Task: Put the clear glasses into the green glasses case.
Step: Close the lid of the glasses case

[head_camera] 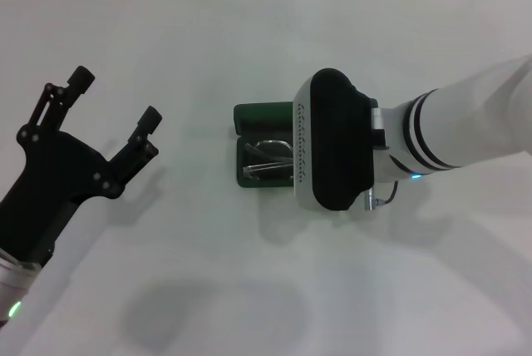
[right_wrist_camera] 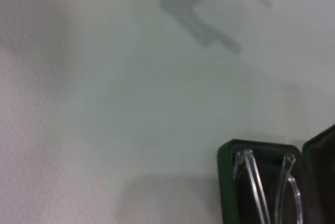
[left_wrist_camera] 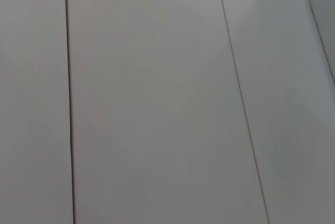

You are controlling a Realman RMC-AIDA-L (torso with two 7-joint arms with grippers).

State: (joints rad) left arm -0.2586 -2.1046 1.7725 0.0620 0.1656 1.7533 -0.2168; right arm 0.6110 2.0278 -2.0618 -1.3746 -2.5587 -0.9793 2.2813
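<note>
A: The jaws of the left gripper point(head_camera: 116, 106) stand wide apart with nothing between them, raised over the white surface point(head_camera: 208, 289) well to the left of the case. The right gripper's jaws I cannot tell; the wrist housing covers them from above.

B: Which arm is nearer the case?

A: The right arm by far. It hangs directly over the right half of the green glasses case point(head_camera: 249, 115), so any closing or nudging looks like its job.

B: And the glasses?

A: The clear glasses point(right_wrist_camera: 251, 182) already lie inside the open case, on the dark lining. In the right wrist view the two thin temple arms run side by side along the tray.

B: How does the case lie?

A: Its long axis seems to run left to right in the head view, though the right arm hides much of it. The lid point(right_wrist_camera: 322, 156) stands raised at one edge, not yet shut.

B: Their look?

A: Fully see-through, glinting faintly, thin and curved.
</note>
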